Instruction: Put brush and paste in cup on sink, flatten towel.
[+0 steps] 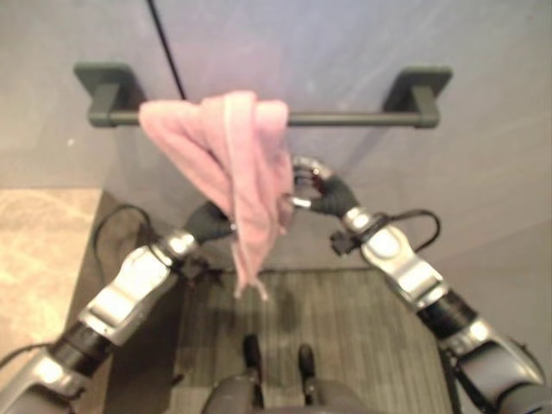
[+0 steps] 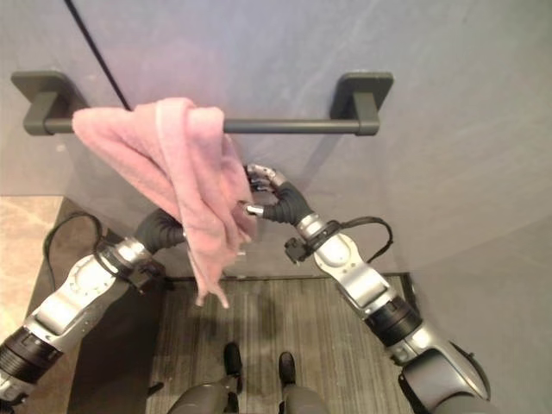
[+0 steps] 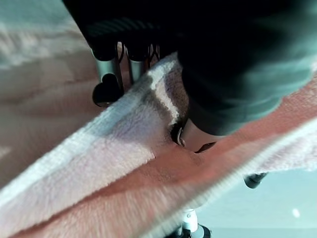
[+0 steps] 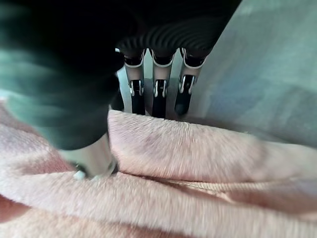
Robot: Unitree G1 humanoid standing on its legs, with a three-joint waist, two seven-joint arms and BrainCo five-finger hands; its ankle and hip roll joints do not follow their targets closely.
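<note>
A pink towel point(image 1: 241, 164) hangs bunched in folds over the left part of a dark towel bar point(image 1: 354, 118) on the grey wall. My right hand point(image 1: 315, 185) is at the towel's right edge, level with its middle. In the right wrist view its fingers point(image 4: 156, 94) go behind a fold of the towel point(image 4: 198, 153) and its thumb point(image 4: 94, 158) presses the front. My left hand point(image 1: 211, 222) reaches in behind the towel's lower left. In the left wrist view its fingers point(image 3: 106, 79) lie on one side of a towel fold point(image 3: 99, 163) and its thumb point(image 3: 195, 139) on the other.
The bar ends in two dark brackets, the left bracket point(image 1: 103, 90) and the right one point(image 1: 423, 90). A thin dark line point(image 1: 164, 43) runs slantwise down the wall above the towel. Below lie a dark ribbed mat point(image 1: 345, 319) and a beige counter top at the left.
</note>
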